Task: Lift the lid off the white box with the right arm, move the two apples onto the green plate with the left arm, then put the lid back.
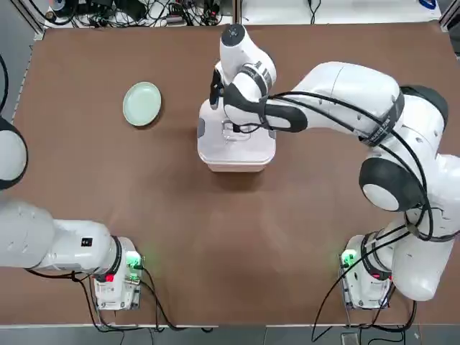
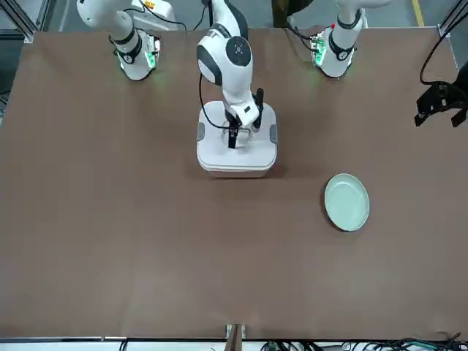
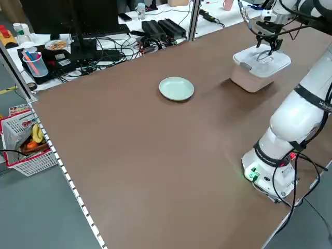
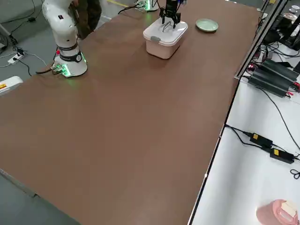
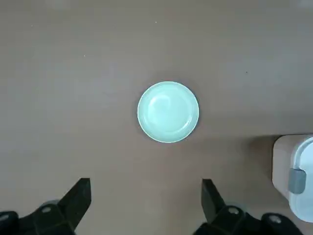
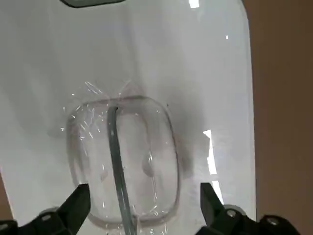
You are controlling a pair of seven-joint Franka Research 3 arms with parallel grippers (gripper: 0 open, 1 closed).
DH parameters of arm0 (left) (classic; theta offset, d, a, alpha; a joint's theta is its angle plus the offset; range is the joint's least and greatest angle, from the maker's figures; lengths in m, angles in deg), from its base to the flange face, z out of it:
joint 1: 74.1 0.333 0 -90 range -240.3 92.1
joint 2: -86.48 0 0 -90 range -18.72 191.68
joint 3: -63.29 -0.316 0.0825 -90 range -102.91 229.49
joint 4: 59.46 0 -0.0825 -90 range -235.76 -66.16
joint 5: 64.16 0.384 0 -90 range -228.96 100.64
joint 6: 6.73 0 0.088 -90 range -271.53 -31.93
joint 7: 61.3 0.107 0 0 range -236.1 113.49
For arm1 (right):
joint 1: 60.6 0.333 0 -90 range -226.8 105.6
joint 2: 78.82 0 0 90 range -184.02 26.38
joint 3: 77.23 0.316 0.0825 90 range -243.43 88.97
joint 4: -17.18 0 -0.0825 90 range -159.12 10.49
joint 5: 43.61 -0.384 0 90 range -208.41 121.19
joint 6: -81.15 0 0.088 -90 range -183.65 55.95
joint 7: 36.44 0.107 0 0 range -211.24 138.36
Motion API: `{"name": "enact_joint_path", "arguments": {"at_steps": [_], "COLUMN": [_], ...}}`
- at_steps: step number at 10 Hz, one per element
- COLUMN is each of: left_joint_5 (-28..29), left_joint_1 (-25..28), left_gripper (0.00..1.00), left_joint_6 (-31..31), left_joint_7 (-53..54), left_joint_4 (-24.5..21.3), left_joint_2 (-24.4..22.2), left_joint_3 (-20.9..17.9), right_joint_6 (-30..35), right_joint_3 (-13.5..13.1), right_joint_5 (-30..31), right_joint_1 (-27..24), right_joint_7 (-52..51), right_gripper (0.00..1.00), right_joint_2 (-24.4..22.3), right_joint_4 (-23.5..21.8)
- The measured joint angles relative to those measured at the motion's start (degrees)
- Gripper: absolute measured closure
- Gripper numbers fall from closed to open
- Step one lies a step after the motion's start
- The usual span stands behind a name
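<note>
Poised open over the white rounded-square plastic lid, the right gripper should centre its slim handle before closing, the open left gripper hanging towards nine o'clock.

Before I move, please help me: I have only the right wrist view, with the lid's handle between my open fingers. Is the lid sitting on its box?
Observer: Yes. From the left side view, the lid rests on the white box, with the right hand over it.
Operator: Thank you. And where is the green plate?
Observer: The green plate is on the table, to the robot's left of the box, with no apple on it.
Operator: Is the left hand near to me?
Observer: No. In the front view, the left hand hangs in the air at the robot's left side, well away from the box.
</note>
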Motion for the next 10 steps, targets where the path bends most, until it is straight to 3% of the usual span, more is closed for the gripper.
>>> {"name": "enact_joint_path", "arguments": {"at_steps": [2,5,8,9,10], "left_joint_5": [0.0,0.0,0.0,0.0,0.0], "left_joint_1": [0.1,0.0,0.1,0.1,0.1], "left_gripper": [0.00,0.00,0.00,0.00,0.00], "left_joint_6": [0.0,0.0,0.0,0.0,0.1], "left_joint_7": [0.0,-0.1,-0.1,-0.1,-0.1], "left_joint_4": [0.0,0.0,0.0,0.0,0.0], "left_joint_2": [0.0,0.1,0.1,0.1,0.1], "left_joint_3": [-0.7,-0.7,-0.8,-1.0,-1.1], "right_joint_6": [0.0,0.0,0.0,0.1,0.6], "right_joint_3": [0.0,0.0,0.0,0.0,0.0], "right_joint_5": [0.1,0.1,0.1,0.1,0.1], "right_joint_1": [0.0,0.0,0.6,1.0,1.3], "right_joint_7": [0.0,0.9,3.7,4.7,5.3], "right_gripper": [0.12,0.58,0.72,0.88,0.93], "right_joint_2": [0.0,0.0,0.0,0.0,0.0], "right_joint_4": [0.0,0.0,-0.1,-0.1,-0.1]}}
